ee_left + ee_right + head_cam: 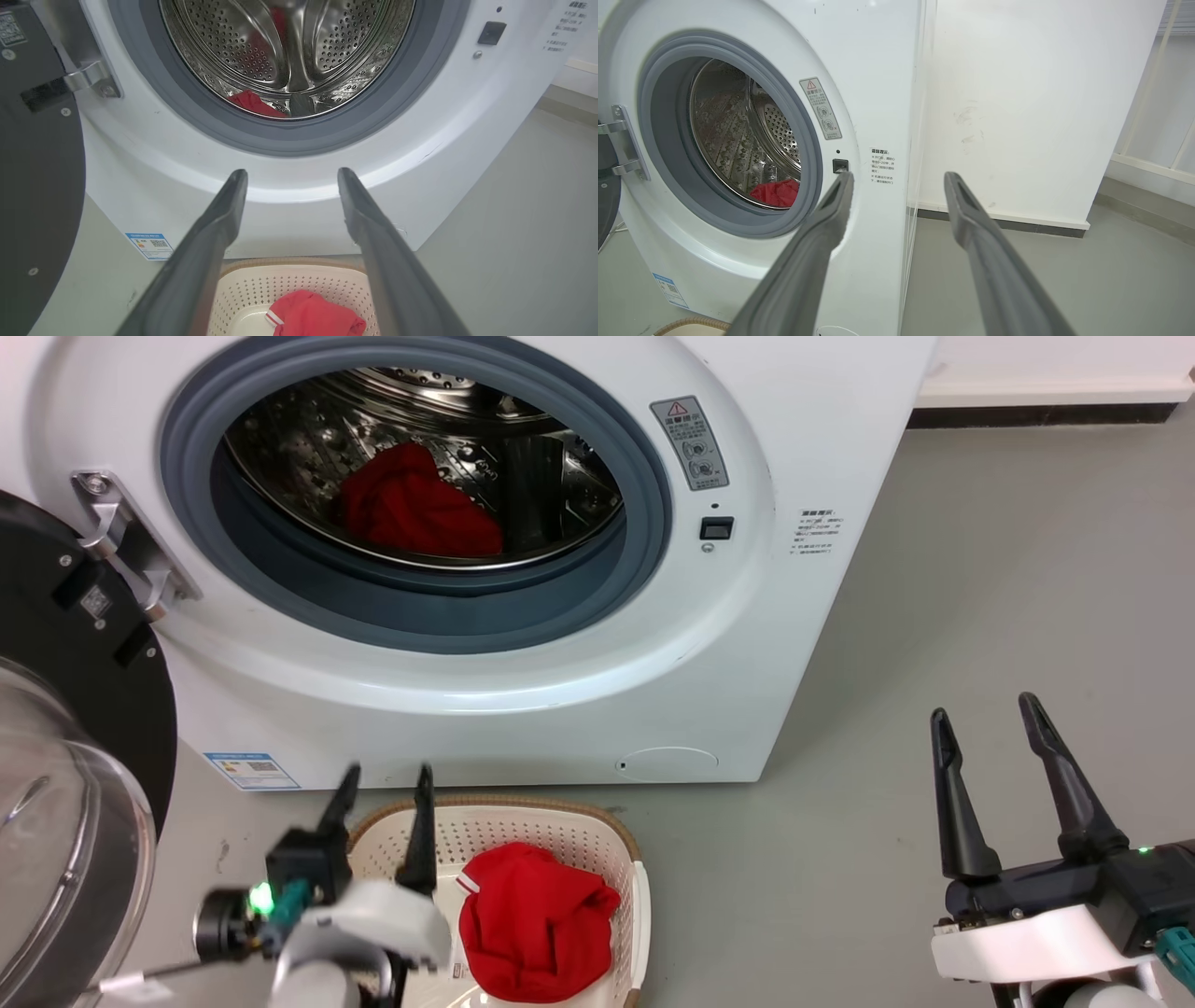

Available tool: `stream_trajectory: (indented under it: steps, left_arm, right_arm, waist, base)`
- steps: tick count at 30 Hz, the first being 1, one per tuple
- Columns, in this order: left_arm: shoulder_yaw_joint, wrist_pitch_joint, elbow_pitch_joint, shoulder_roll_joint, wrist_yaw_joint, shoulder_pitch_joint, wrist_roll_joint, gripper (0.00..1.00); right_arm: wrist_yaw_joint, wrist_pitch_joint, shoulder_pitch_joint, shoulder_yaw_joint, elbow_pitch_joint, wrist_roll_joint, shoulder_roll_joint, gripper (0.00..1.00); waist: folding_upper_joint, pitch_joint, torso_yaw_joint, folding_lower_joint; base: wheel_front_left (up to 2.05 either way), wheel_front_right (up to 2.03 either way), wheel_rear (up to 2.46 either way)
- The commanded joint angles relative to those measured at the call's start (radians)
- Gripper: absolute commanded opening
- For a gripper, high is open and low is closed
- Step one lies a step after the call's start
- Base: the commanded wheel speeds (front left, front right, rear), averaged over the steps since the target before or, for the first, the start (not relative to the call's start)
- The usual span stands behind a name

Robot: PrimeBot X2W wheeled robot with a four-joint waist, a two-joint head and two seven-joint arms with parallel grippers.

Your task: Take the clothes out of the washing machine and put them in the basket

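Note:
The white washing machine [523, 700] stands with its door swung open to the left. One red garment [411, 509] lies at the bottom of the steel drum, also seen in the wrist views [252, 102] [775, 192]. A second red garment [532, 919] with a white band lies in the cream basket [597, 835] on the floor in front of the machine; it shows below my left fingers too [313, 317]. My left gripper [385, 781] is open and empty above the basket's left rim. My right gripper [982, 707] is open and empty, off to the right over the floor.
The black-framed glass door [65, 784] hangs open at the far left, close to my left arm. Grey floor [980, 569] stretches to the right of the machine, with a white wall [1017, 102] behind.

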Motion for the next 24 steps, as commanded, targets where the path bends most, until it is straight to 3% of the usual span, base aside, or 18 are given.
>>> stream_trajectory:
  steps: [1, 7, 13, 24]
  left_arm:
    - [0.012, -0.003, 0.011, 0.005, -0.006, -0.050, 0.010, 1.00]
    - [0.036, -0.003, 0.077, 0.022, -0.017, -0.203, 0.031, 1.00]
    - [0.031, 0.006, 0.258, 0.080, -0.043, -0.477, 0.064, 1.00]
    - [-0.026, 0.177, 0.537, 0.183, -0.100, -0.979, 0.128, 1.00]
  right_arm:
    - [-0.001, -0.002, -0.007, 0.003, -0.001, 0.004, 0.001, 1.00]
    - [-0.001, -0.002, -0.051, 0.018, -0.009, 0.014, 0.001, 1.00]
    - [-0.001, -0.002, -0.122, 0.035, -0.023, 0.027, 0.001, 1.00]
    - [-0.001, -0.002, -0.230, 0.052, -0.044, 0.080, 0.002, 1.00]
  waist:
    - [0.0000, 0.011, -0.010, 0.0002]
    - [0.0000, 0.069, -0.039, 0.0002]
    - [0.0000, 0.182, -0.091, 0.0002]
    - [0.0000, 0.399, -0.188, 0.0002]
  base:
    - [0.00, 0.00, 0.00]
    - [0.00, 0.00, 0.00]
    - [0.00, 0.00, 0.00]
    - [0.00, 0.00, 0.00]
